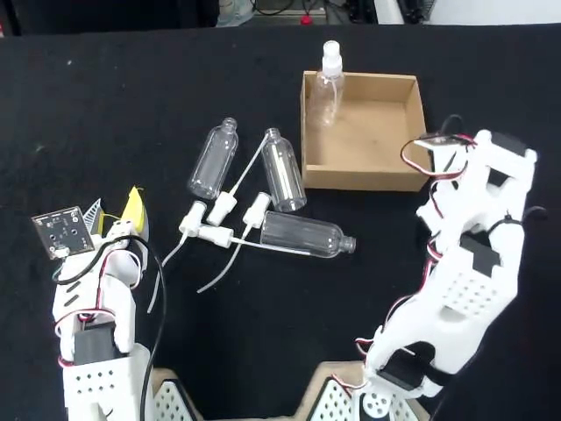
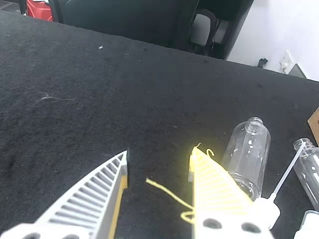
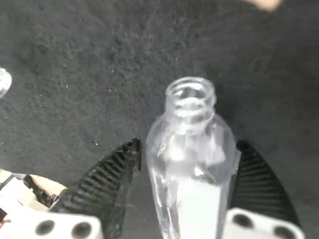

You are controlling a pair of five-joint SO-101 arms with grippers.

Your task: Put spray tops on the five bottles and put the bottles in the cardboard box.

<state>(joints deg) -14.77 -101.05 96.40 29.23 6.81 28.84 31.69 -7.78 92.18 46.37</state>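
Right gripper point(image 3: 188, 146) open around uncapped bottle point(image 3: 192, 169), plain in right wrist view.

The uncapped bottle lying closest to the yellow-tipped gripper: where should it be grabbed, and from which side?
Probably the bottle at mid-body, coming straight down with the left gripper straddling its width. It lies flat on the table, open neck pointing away from that arm, so its straight sides are free; the neck is narrower and likelier to slip.

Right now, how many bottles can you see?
5 bottles: one upright in the cardboard box, three lying on the table, one between the right gripper's open fingers.
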